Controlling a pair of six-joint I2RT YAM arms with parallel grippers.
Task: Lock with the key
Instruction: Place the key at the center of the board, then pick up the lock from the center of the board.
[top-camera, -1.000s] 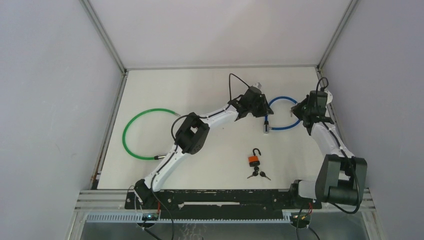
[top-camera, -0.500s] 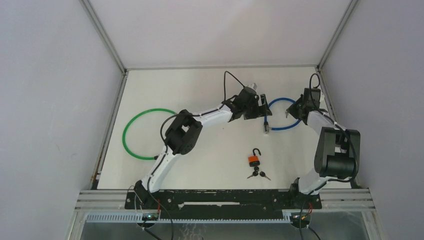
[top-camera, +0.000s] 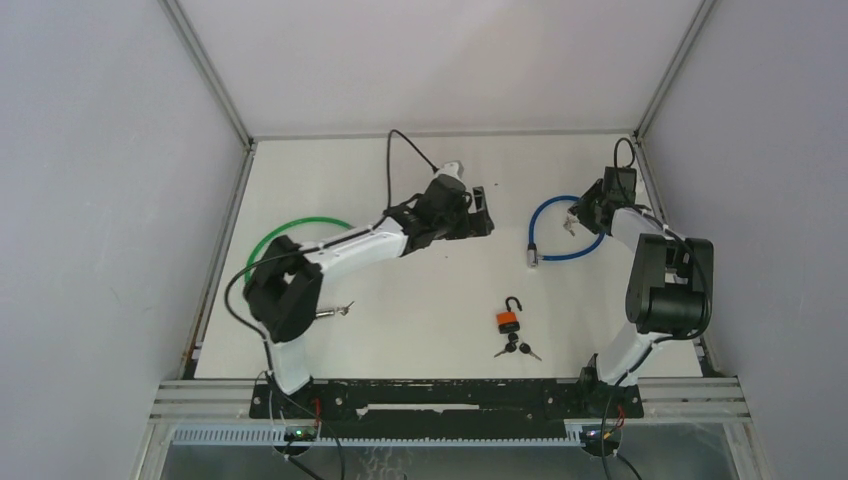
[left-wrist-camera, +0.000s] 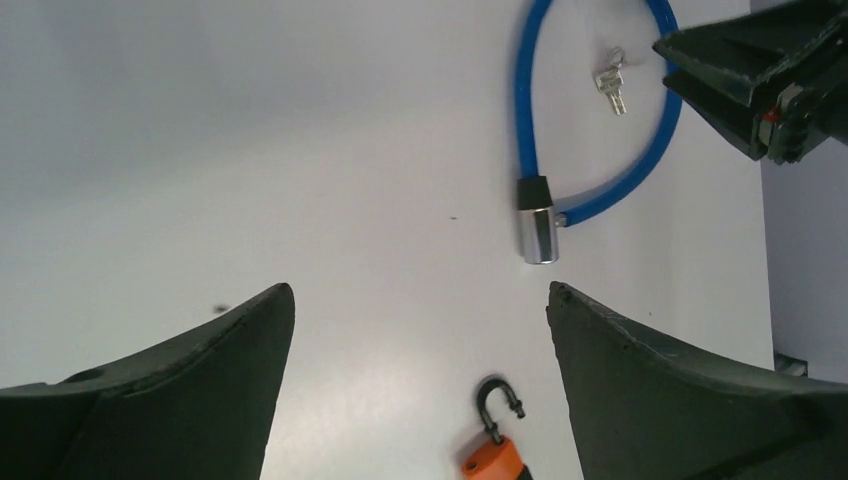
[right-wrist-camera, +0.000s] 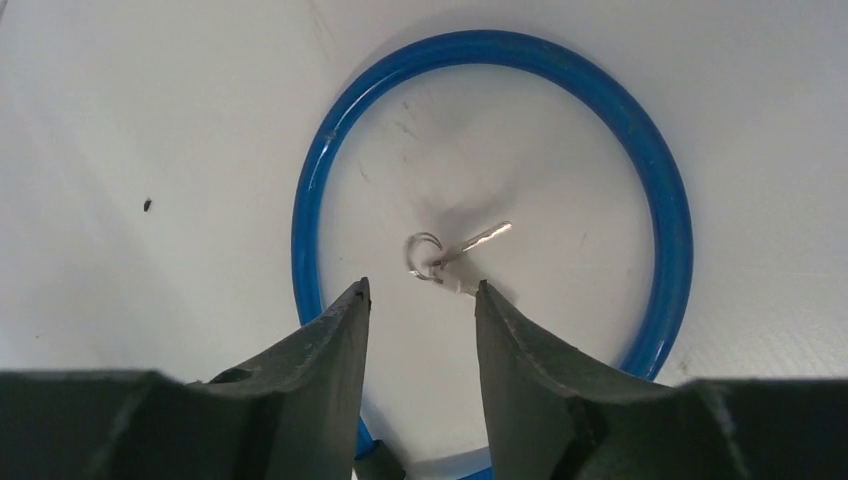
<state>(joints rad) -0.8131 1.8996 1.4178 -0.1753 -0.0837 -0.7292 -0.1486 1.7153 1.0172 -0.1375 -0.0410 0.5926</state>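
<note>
Blue lock (left-wrist-camera: 521, 110), left fingers (left-wrist-camera: 200, 400) now away

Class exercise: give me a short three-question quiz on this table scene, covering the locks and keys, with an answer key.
1. True or false: the shackle of the orange padlock stands open.
2. Pick one: the silver key lies A) inside the blue cable loop, B) against the padlock, C) at the table's near edge.
3. What lies beside the padlock, nearer the arm bases?
Key: 1 true; 2 A; 3 black-headed keys.
</note>
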